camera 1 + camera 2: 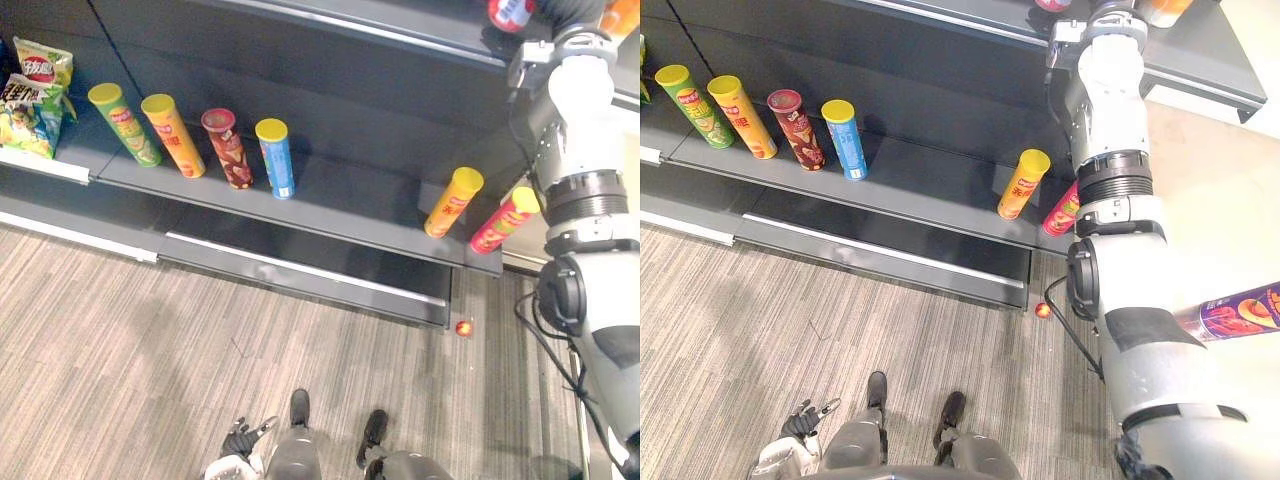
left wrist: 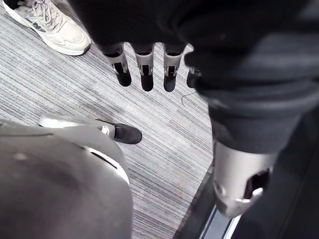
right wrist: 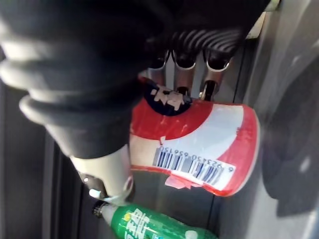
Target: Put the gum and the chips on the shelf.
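Observation:
My right hand (image 3: 185, 64) is shut on a red-and-white gum tub (image 3: 199, 144), fingers on one side and thumb on the other. In the left eye view the tub (image 1: 510, 12) and the right hand (image 1: 565, 12) are raised to the upper shelf (image 1: 400, 25) at the far right. Several chips cans stand tilted on the middle shelf (image 1: 340, 205): green (image 1: 125, 123), orange (image 1: 173, 135), dark red (image 1: 228, 148), blue (image 1: 275, 157), yellow (image 1: 453, 201) and pink (image 1: 503, 220). My left hand (image 2: 144, 64) hangs low over the floor, open and holding nothing.
Bags of chips (image 1: 30, 100) lie at the shelf's left end. A green bottle (image 3: 149, 224) stands beside the tub. A small red ball (image 1: 463, 327) sits on the floor by the shelf's base. A purple can (image 1: 1240, 312) shows at the right. A person's shoe (image 2: 50, 25) stands nearby.

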### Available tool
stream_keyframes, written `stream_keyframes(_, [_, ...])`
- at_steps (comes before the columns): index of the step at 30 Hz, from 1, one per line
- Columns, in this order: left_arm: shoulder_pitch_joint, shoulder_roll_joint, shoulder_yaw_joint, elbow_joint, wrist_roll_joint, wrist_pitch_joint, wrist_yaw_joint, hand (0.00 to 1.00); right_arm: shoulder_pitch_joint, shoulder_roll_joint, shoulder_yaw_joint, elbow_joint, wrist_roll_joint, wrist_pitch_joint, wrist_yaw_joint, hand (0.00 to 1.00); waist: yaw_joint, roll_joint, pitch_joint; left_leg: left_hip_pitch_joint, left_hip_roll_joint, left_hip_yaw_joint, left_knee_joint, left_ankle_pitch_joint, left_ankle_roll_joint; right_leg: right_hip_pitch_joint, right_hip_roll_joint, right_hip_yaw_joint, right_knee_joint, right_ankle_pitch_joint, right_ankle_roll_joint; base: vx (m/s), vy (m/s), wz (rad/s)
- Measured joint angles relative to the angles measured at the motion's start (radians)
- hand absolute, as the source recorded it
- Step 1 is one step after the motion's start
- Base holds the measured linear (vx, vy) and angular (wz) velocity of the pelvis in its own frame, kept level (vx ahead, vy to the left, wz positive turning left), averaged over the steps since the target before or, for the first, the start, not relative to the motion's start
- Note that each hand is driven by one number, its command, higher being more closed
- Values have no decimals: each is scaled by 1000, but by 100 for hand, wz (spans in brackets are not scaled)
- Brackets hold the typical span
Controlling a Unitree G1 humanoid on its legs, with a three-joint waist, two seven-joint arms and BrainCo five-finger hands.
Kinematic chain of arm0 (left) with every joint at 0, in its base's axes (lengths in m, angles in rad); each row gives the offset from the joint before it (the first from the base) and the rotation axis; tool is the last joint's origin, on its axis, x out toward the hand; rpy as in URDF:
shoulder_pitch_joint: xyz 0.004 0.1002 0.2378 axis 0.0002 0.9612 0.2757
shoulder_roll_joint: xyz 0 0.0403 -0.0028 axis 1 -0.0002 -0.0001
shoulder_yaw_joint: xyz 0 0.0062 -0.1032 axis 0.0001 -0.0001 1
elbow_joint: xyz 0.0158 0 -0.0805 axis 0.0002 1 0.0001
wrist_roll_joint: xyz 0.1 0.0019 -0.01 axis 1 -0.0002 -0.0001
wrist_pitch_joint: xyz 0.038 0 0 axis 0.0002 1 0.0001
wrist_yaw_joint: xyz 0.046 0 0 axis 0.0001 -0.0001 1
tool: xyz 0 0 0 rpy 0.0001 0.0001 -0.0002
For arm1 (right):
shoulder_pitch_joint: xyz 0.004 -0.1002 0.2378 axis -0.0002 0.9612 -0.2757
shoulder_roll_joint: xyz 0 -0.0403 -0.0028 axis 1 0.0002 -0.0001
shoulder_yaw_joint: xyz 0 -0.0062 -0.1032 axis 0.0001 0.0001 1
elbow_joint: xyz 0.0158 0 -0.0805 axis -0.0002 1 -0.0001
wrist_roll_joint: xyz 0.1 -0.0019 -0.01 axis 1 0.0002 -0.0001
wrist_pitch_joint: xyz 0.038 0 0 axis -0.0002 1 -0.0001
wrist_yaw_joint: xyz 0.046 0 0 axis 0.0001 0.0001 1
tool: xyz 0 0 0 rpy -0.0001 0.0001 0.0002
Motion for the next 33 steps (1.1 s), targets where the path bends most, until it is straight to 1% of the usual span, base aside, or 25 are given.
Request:
stream_keyframes(6, [0, 1, -5, 0, -2, -1, 1, 0, 0, 1, 0, 32, 0, 0, 0, 100, 3, 0, 0, -1, 0, -1, 0, -1, -1, 0, 0, -1, 0, 0, 1, 31, 33, 1])
stream_keyframes(22, [-3, 0, -8, -1, -10, -1, 23, 0, -32, 7, 0, 37, -1, 0, -3, 100, 8, 0, 0, -22, -1, -6, 0, -3, -3, -20, 0, -5, 1, -1, 0, 17, 13, 0])
stream_keyframes(24, [-5, 0, -8, -1, -10, -1, 25, 0, -37, 11, 0, 43, -1, 0, -5, 100, 11, 0, 0, -21, -1, -9, 0, -3, -3, -18, 0, -7, 2, 0, 0, 51, 30, 4])
stream_keyframes(27, [-11, -1, -8, -2, -10, -1, 27, 0, -45, 14, 0, 50, -1, -1, -9, 100, 24, 0, 0, -22, -1, -15, 1, -3, -3, -17, 1, -9, 3, 0, -1, 49, 24, 4])
stream_keyframes(31, [-11, -1, -8, -2, -10, -2, 28, 0, -73, 41, 0, 72, -1, -2, -9, 100, 25, 0, 0, -28, -1, -21, 1, -3, -3, -18, 1, -18, 2, 0, -1, 38, 33, 6])
stream_keyframes(33, [-12, -1, -8, -3, -10, -2, 28, 0, -77, 42, 1, 72, -2, -1, -9, 100, 27, 0, 1, -32, -2, -23, 1, -3, -3, -21, 1, -20, 2, 0, -1, 22, 39, 5])
